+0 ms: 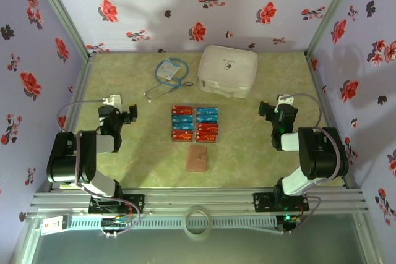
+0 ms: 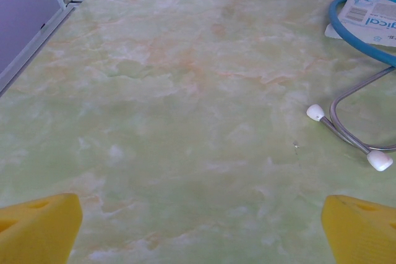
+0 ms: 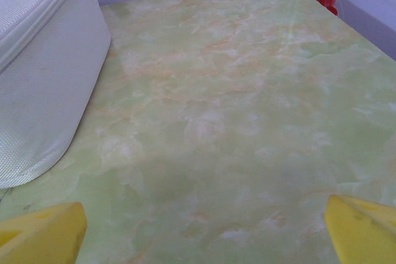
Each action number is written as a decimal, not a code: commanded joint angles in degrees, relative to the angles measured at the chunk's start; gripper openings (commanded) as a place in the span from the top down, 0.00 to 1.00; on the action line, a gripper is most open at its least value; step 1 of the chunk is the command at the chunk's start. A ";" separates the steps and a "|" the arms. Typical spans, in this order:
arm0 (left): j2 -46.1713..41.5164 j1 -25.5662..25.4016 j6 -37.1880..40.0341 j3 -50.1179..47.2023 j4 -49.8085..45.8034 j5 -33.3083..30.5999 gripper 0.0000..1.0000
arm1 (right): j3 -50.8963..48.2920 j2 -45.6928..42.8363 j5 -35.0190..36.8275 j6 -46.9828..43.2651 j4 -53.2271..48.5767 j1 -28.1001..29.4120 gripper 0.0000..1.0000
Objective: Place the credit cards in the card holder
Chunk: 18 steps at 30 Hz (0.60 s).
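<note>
**On the worktop, both grippers wide apart and empty**

Left of the cards, the left gripper (image 1: pixel 129 114) hangs low over the bare worktop (image 1: pixel 247 146). Its yellow fingers (image 2: pixel 37 224) are spread to the corners of its wrist view, with nothing between them but green marbled surface. A stethoscope (image 2: pixel 356 122) lies ahead and to its right, blue tubing looped over a printed packet (image 2: pixel 371 17). The gripper touches neither.

The right gripper (image 1: pixel 267 110) mirrors it on the other side, jaws just as far apart, holding and touching nothing. A white zip case (image 3: pixel 37 72) sits ahead on its left, apart from the fingers.

Between the two grippers, the credit cards (image 1: pixel 195 123) lie flat at the middle of the worktop in two columns side by side, red and blue mixed. The card holder (image 1: pixel 198 159) lies just beyond them toward the near edge — brown side up, flat, with a narrow gap between it and the cards. Both are well apart from either gripper.
</note>
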 commanded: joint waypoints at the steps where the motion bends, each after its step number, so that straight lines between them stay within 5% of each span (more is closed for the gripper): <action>1: 0.19 0.57 0.31 1.02 1.41 0.05 0.00 | 0.68 -0.21 -0.36 -0.77 0.49 -0.46 0.01; 18: 0.27 0.03 0.64 0.81 1.93 -1.01 0.00 | 0.47 -0.37 -0.58 -0.75 0.78 -0.55 0.01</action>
